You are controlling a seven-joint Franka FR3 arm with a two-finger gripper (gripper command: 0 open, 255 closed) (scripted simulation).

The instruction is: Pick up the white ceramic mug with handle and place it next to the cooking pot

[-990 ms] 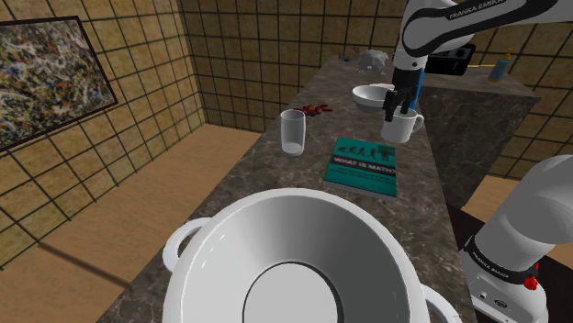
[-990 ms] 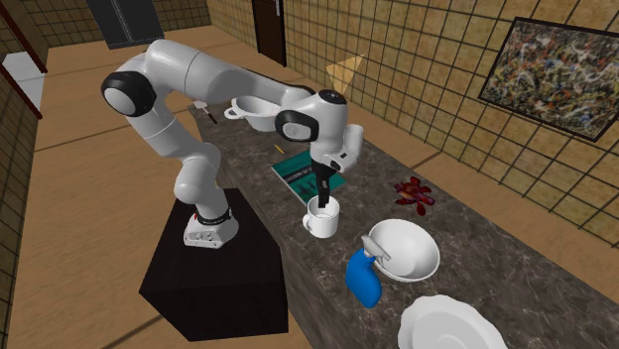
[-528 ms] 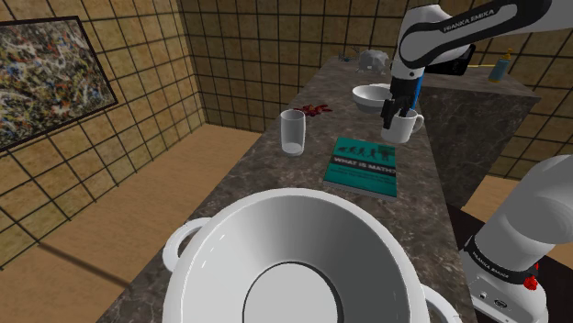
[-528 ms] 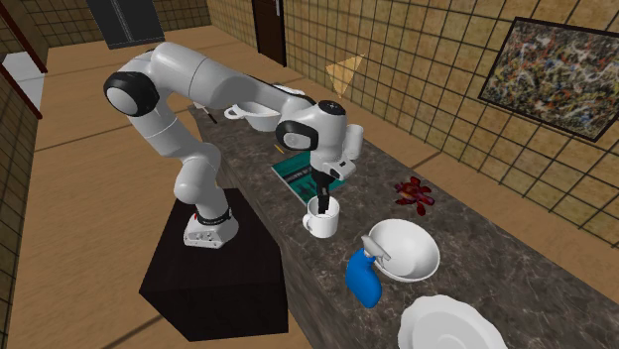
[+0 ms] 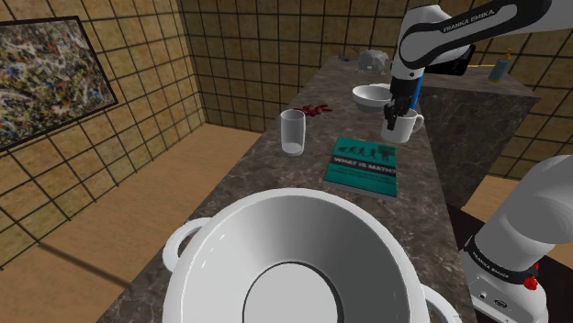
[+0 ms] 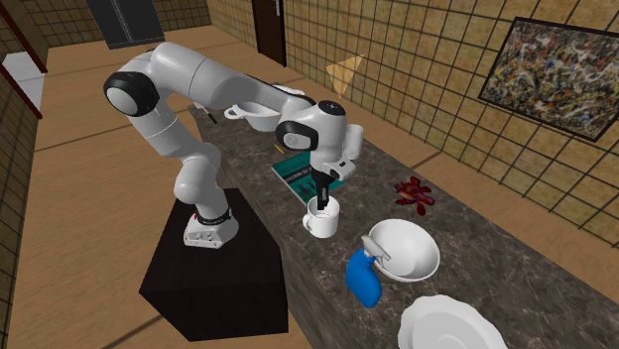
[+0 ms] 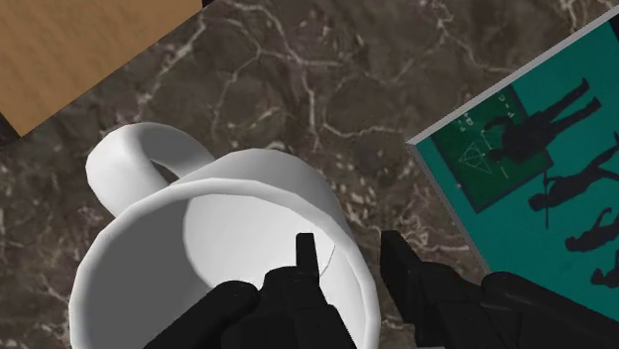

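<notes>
White mug (image 5: pixel 401 128) (image 6: pixel 322 221) (image 7: pixel 213 258) stands upright on the dark marble counter (image 5: pixel 248 174), between the teal book (image 5: pixel 365 165) (image 6: pixel 298 171) (image 7: pixel 526 169) and a white bowl (image 5: pixel 372 95) (image 6: pixel 409 250). It is near both and touches neither. The handle (image 7: pixel 134 159) points away from the book. Gripper (image 5: pixel 393 117) (image 6: pixel 321 201) (image 7: pixel 349 260) comes straight down on the rim: one finger (image 7: pixel 306 256) inside the cup, the other outside, still open around the wall on the book side. Big white pot (image 5: pixel 294 266) (image 6: pixel 253 109) sits at the counter's other end, well apart from the mug, beyond the book. A glass (image 5: pixel 292 131) stands near the book. A blue spray bottle (image 6: pixel 363 278) is just beside the bowl.
</notes>
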